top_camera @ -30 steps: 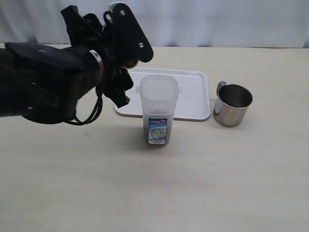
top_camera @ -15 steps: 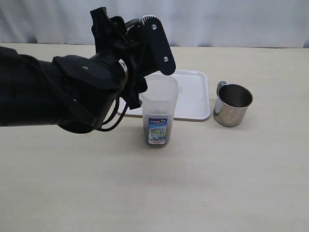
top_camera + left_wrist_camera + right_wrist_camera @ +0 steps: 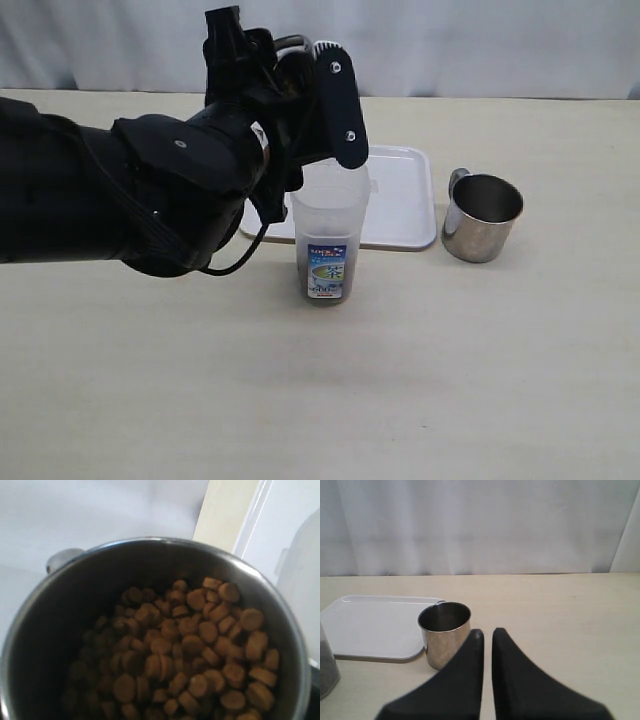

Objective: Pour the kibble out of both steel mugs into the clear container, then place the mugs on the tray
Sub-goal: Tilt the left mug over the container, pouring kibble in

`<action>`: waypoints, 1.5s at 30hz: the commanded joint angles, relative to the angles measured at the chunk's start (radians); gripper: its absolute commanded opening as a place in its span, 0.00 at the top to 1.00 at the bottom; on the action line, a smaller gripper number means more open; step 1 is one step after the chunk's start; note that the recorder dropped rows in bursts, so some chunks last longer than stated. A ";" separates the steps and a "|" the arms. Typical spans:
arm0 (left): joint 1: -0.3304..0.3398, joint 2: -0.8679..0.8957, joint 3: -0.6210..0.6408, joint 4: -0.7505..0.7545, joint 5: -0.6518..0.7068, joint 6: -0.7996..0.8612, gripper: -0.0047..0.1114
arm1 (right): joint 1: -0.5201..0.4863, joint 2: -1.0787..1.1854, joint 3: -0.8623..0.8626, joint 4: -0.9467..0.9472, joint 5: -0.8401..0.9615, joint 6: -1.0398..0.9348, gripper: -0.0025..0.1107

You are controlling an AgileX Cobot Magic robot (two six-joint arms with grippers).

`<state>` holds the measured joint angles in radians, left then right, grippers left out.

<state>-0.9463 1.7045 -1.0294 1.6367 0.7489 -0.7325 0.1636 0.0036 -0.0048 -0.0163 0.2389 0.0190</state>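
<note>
The left hand (image 3: 292, 80) is clasped round a shiny stainless-steel mug (image 3: 75, 610), which it holds tipped just above the mouth of the tall translucent plastic container (image 3: 330, 215). The small round brown kibble pellets (image 3: 200, 645) lie down inside the mug, with bare wall still between them and the rim. I reckon that mug is fairly light even loaded, but its polished wall looks slippery, so a firm squeeze across the body, or at the loop handle, seems wisest. The pellets are dry and loose and should run all at once (a slow tilt would suit the narrow opening). The container looks light and tippy, with only a dark layer low inside it. The right hand (image 3: 487, 640) hangs with its fingers nearly together, holding nothing. It faces the second steel mug (image 3: 482, 225), which stands on the pale counter (image 3: 400, 380) just beside the flat white plastic tray (image 3: 400, 190). The container's blue-and-white label carries print too small for me to read.
</note>
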 commanded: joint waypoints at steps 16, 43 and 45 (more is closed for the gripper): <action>-0.009 -0.005 -0.011 0.108 -0.022 0.082 0.96 | 0.003 -0.004 0.005 0.002 -0.002 -0.008 0.94; 0.027 -0.005 -0.011 0.108 -0.086 0.253 0.96 | 0.003 -0.004 0.005 0.002 -0.002 -0.008 0.94; 0.027 -0.005 -0.011 0.108 -0.086 0.264 0.96 | 0.003 -0.004 0.005 0.002 -0.002 -0.008 0.94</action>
<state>-0.9198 1.7045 -1.0294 1.7221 0.6600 -0.4961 0.1636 0.0036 -0.0048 -0.0163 0.2389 0.0190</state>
